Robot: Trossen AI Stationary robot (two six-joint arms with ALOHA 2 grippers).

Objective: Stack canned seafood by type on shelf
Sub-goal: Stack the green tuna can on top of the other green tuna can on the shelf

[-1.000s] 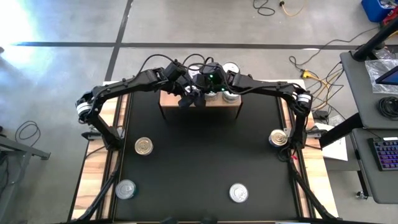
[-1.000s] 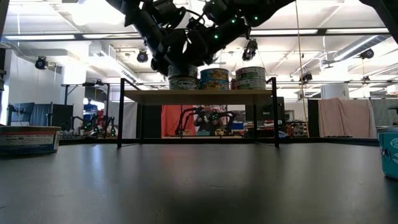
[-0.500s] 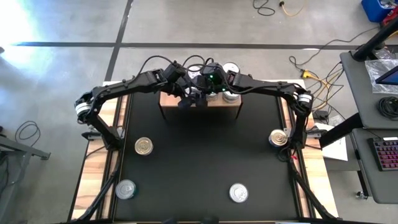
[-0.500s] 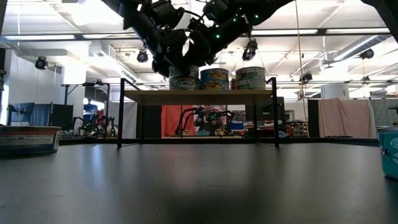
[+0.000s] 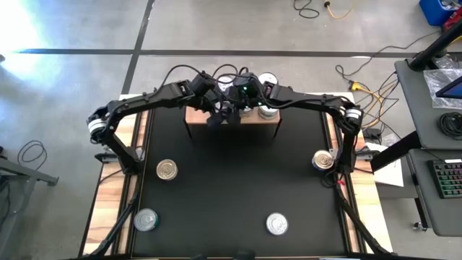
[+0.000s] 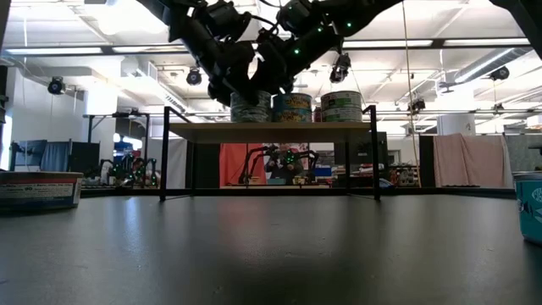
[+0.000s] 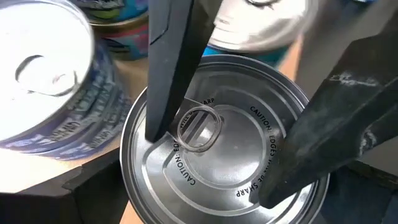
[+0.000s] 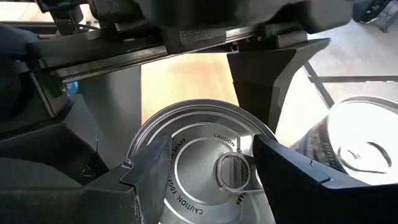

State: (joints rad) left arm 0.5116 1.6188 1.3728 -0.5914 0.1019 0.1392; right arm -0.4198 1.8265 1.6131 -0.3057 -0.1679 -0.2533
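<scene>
A: What is hard to make out at the shelf?

B: Both arms crowd over its top, hiding most tins there. In the low view, labels on the shelf tins are too small to read.

A: Any legible writing?

B: The silver lid reads "CAUTION: EDGES SHARP".

A: And the claws?

B: The left gripper stands open, fingers over the lid of that tin on the shelf. Whether the right gripper, over the same lid, grips it, one cannot tell.
</scene>
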